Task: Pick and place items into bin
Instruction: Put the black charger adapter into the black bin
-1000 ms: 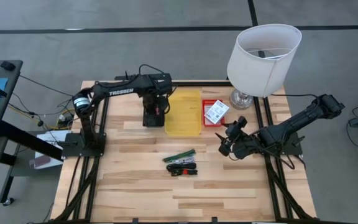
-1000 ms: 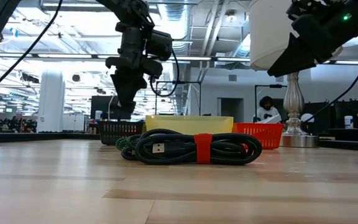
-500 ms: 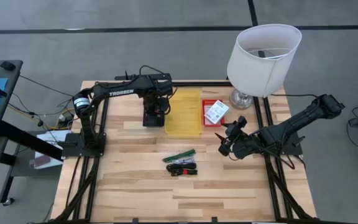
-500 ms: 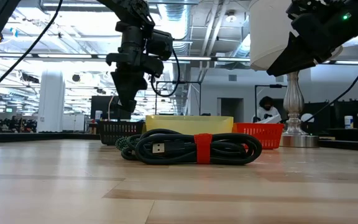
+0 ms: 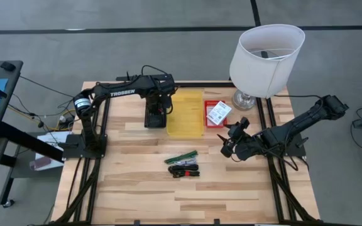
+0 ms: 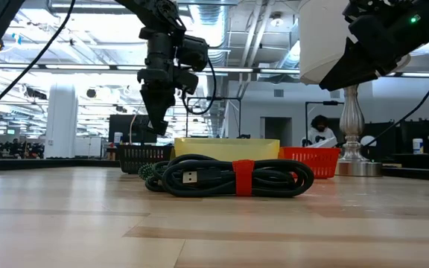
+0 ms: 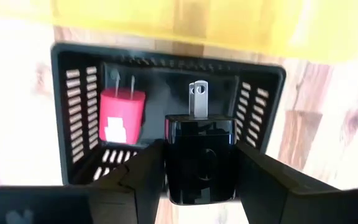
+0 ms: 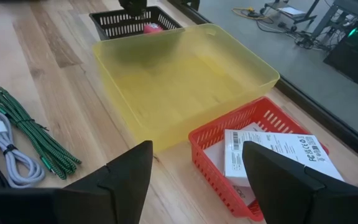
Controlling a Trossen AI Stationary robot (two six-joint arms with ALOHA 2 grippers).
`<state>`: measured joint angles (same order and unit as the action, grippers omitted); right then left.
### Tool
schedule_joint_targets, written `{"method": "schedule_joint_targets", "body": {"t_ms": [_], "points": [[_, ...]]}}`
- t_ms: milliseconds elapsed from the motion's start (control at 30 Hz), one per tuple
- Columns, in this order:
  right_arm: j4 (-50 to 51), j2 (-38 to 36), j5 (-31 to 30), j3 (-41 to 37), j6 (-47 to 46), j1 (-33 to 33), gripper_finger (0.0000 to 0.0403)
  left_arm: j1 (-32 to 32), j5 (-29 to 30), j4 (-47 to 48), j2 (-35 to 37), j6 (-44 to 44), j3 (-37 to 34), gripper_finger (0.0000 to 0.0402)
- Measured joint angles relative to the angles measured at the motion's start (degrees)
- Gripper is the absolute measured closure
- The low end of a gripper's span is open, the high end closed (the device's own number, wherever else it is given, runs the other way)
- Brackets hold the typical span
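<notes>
My left gripper hangs over a small black slotted basket by the yellow tray's left edge, shut on a black plug adapter. A pink-red plug block lies in that basket. My right gripper hovers open to the right of the tray, touching nothing. A white labelled packet lies in a red basket. A green cord and a black cable bundle with a red strap lie on the table nearer the front. My left gripper pinches the black plug adapter by its two opposite side faces between the two fingers. The fingers come from above, pointing down. The adapter is lifted clear above the black basket, with its two metal prongs pointing toward the yellow tray.
A tall lamp with a white shade stands at the table's far right corner, behind the red basket. A grey-white cable lies beside the green cord. Bare wood stretches along the table's near side.
My left gripper has shifted a little toward the table's right above the black basket, still shut on the black adapter. The right arm has kept still.
</notes>
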<state>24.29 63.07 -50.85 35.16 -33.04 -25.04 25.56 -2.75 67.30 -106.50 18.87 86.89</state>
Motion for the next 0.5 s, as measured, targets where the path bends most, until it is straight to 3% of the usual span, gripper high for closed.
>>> {"method": "schedule_joint_targets", "body": {"t_ms": [500], "points": [[0.03, 0.01, 0.0, 0.0, 0.52, 0.0, 0.0158, 0.15, 0.23, -3.74, -0.5, -2.21, -6.51, 0.0232]]}}
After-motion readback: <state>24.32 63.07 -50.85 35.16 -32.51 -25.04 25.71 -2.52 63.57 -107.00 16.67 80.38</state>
